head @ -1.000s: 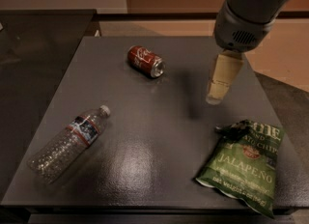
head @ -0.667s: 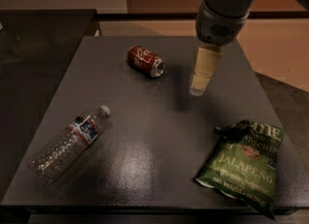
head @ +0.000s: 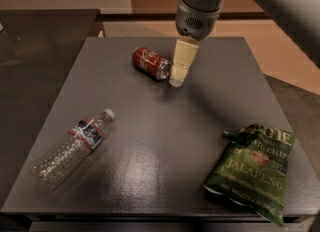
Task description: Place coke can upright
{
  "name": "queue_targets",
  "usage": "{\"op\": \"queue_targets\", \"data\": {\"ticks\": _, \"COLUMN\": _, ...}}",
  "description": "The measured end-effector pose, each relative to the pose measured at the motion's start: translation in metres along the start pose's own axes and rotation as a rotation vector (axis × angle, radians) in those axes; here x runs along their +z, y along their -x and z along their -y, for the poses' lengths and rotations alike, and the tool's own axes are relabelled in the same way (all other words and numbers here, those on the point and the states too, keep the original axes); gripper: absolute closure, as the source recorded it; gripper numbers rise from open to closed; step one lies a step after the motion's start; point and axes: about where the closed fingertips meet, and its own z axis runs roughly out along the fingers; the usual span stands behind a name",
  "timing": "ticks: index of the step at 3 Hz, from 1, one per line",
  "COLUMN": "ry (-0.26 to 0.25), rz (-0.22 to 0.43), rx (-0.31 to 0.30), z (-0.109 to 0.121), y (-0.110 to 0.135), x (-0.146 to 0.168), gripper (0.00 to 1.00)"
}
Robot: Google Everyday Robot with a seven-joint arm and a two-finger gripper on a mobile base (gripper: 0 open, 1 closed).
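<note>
The coke can is red with white script and lies on its side at the far middle of the dark grey table, its silver top pointing right toward the gripper. My gripper hangs down from the arm at the top of the camera view, its cream-coloured fingers just right of the can's top end. The fingertips are well above the table top.
A clear plastic water bottle lies on its side at the front left. A green jalapeño chip bag lies at the front right, near the table's edge. A darker counter adjoins the table on the left.
My gripper has moved left across the far part of the table, from well right of the can to right beside its top end. The can, bottle and chip bag have not moved.
</note>
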Motion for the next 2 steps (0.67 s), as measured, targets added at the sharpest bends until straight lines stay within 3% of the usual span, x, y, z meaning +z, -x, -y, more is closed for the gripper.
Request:
{"op": "queue_targets", "data": {"ticks": 1, "ry": 0.010, "rz": -0.005, "rx": 0.069, "z": 0.008, "y": 0.022, "x": 0.015, "gripper": 0.00}}
{"op": "queue_targets", "data": {"ticks": 2, "ry": -0.016, "rz": -0.030, "rx": 0.180, "z": 0.018, "y": 0.038, "x": 0.027, "gripper": 0.00}}
